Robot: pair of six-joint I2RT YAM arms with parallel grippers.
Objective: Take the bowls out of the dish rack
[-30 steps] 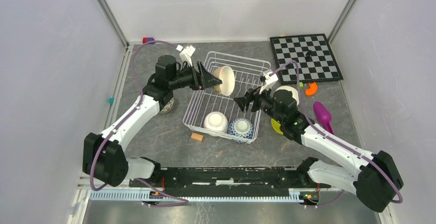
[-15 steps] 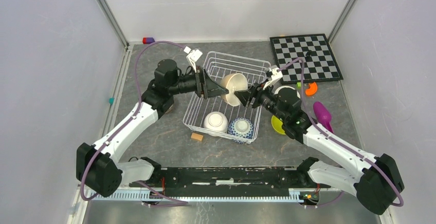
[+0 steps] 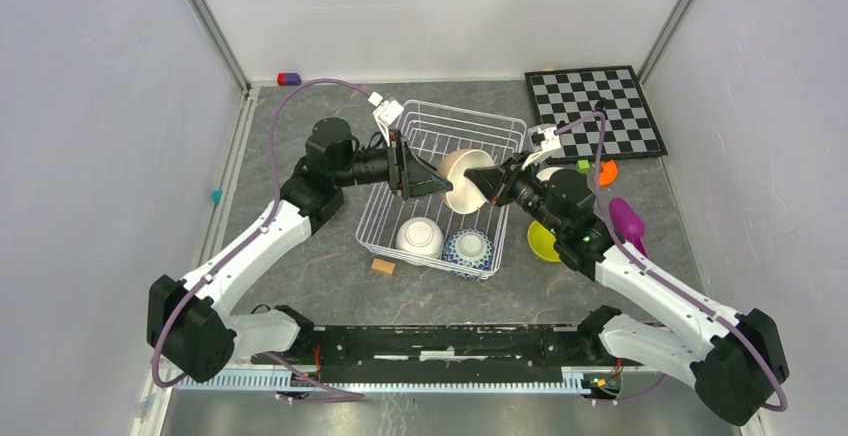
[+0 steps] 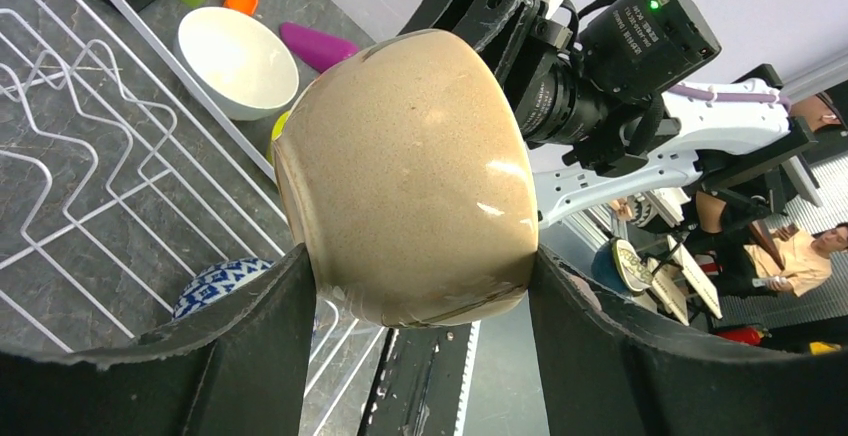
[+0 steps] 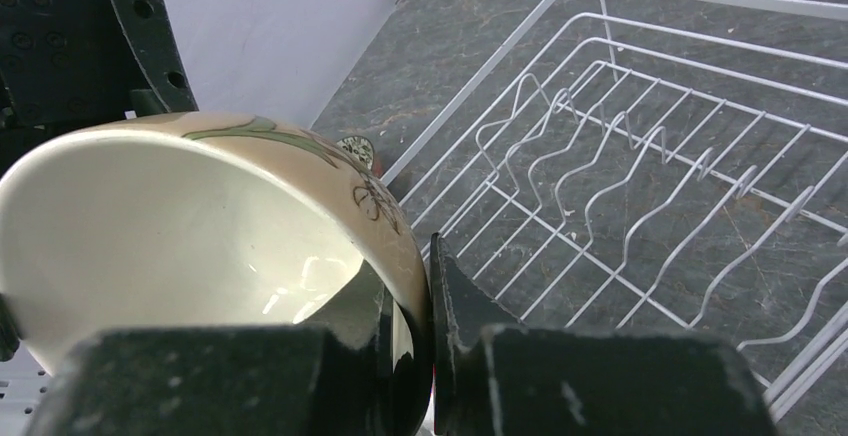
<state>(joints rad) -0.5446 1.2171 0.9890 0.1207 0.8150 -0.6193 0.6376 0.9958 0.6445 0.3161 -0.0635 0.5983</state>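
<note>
Above the rack (image 3: 460, 106), top view: tan bowl (image 3: 464, 178) is held clear of the tines, gripped by the left claw (image 3: 447, 184) and pinched at the rim by the right claw (image 3: 490, 182). White bowl (image 3: 420, 238) and blue bowl (image 3: 468, 249) are racked, not yet unloaded. Yellow-green bowl (image 3: 541, 246) is set on the tabletop (image 3: 330, 266).

Left wrist: tan bowl is clamped between wide-set fingers (image 4: 250, 356). A second white bowl (image 4: 238, 61) is set outside the rack.

Right wrist: the rim is nipped between narrow-set fingers (image 5: 455, 326).

Judged about half done, with a handover in hand.

Bowl (image 3: 466, 178) over dish rack (image 3: 478, 128); chessboard (image 3: 595, 111) behind-right; scoop (image 3: 628, 224) right.
</note>
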